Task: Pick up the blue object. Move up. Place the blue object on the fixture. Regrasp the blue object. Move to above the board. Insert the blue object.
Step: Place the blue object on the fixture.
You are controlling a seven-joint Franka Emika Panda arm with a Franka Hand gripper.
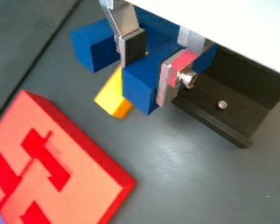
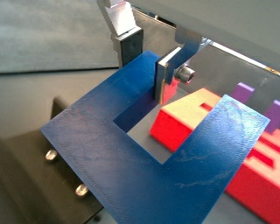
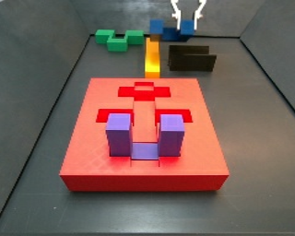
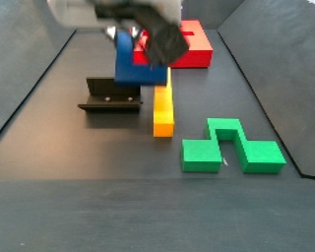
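The blue object, a dark blue U-shaped block, hangs in my gripper, which is shut on one of its prongs. In a wrist view the U opens toward the red board. The block is off the floor, above the black fixture and over the end of a yellow bar. Both side views show the gripper holding the blue object up above the fixture. The board lies well apart from it.
A purple U-shaped block stands in the board's recess. The yellow bar lies on the floor next to the fixture. A green block lies beyond it. Dark walls enclose the floor.
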